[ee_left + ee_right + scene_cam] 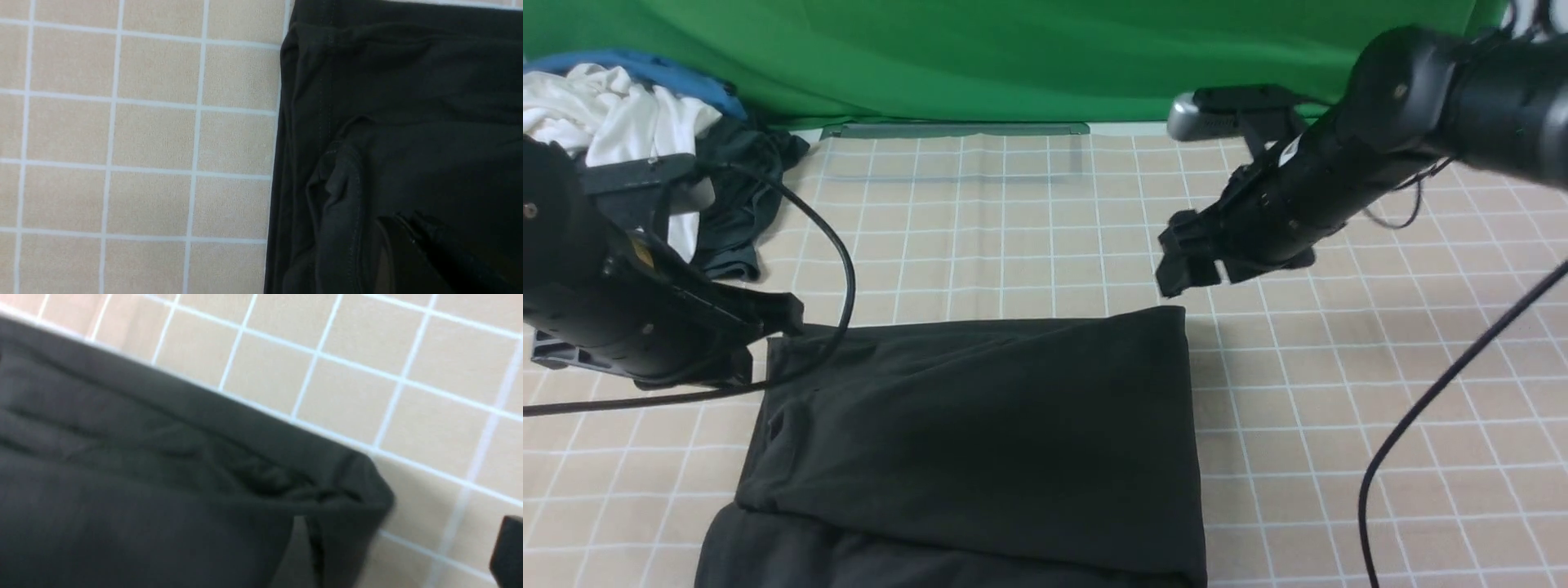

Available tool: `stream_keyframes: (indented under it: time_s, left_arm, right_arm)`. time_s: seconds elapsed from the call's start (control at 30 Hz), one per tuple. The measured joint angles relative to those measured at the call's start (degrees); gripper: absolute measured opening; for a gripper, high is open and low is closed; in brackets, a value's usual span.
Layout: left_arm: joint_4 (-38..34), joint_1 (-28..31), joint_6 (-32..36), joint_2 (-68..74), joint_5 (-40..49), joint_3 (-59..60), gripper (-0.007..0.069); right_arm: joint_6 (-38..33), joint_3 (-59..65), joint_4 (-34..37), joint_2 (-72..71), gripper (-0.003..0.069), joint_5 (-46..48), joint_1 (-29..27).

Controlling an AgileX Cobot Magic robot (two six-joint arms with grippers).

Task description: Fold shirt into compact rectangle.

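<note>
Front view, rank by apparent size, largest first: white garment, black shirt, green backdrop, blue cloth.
1. Black shirt and green backdrop: too close to rank, and the shirt is nearer and cut off by the frame
2. White garment
3. Blue cloth

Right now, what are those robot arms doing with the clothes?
The robot is partway through folding a black shirt on the table. Its right claw is open at the shirt's far right corner, not gripping it. Its left claw is shut over the left side. The shirt isn't a neat rectangle yet.
</note>
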Motion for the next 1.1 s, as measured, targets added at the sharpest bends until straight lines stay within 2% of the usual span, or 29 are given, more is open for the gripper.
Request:
stream_keyframes:
  time_s: [0.1, 0.2, 0.27, 0.33, 0.37, 0.4, 0.47, 0.8, 1.1]
  left_arm:
    - [-1.74, 0.0, 1.63, -0.05, 1.32, 0.0, 0.0019]
    - [-3.66, 0.0, 3.13, -0.05, 1.93, 0.0, 0.0019]
    - [-4.79, 0.0, 3.37, -0.05, 1.99, 0.0, 0.0019]
    - [-5.51, 0.0, 3.9, -0.05, 1.99, 0.0, 0.0019]
    - [-5.57, 0.0, 4.04, -0.05, 1.99, 0.0, 0.0019]
    - [-6.31, 0.0, 4.66, -0.05, 1.99, 0.0, 0.0019]
    - [-6.92, 0.0, 5.01, -0.05, 1.99, 0.0, 0.0019]
    - [-7.9, 0.0, 6.12, -1.8, 2.61, 0.0, 0.0019]
    - [-7.54, 0.0, 6.12, -9.22, 2.66, 0.0, 0.0019]
  right_arm:
    - [0.0, 0.0, 2.35, 2.72, 0.0596, -0.43, 0.0]
    - [-0.16, 0.0, 3.73, 5.23, 0.0544, -0.86, 0.0]
    - [-0.77, 0.0, 4.66, 6.22, 0.0445, -1.28, 0.0]
    - [-1.51, 0.0, 6.1, 6.64, 0.0302, -1.56, 0.0]
    - [-1.58, 0.0, 6.31, 6.75, 0.027, -1.61, 0.0]
    - [-2.38, -0.19, 6.99, 7.04, 0.0163, -1.69, 0.0]
    - [-3.41, -0.65, 7.35, 7.69, 0.009, -1.69, 0.0]
    - [-4.5, -5.2, 6.49, 7.92, 0.0087, -2.59, -1.45]
    - [-3.7, -7.6, 5.32, 8.88, 0.0087, -6.13, -5.51]
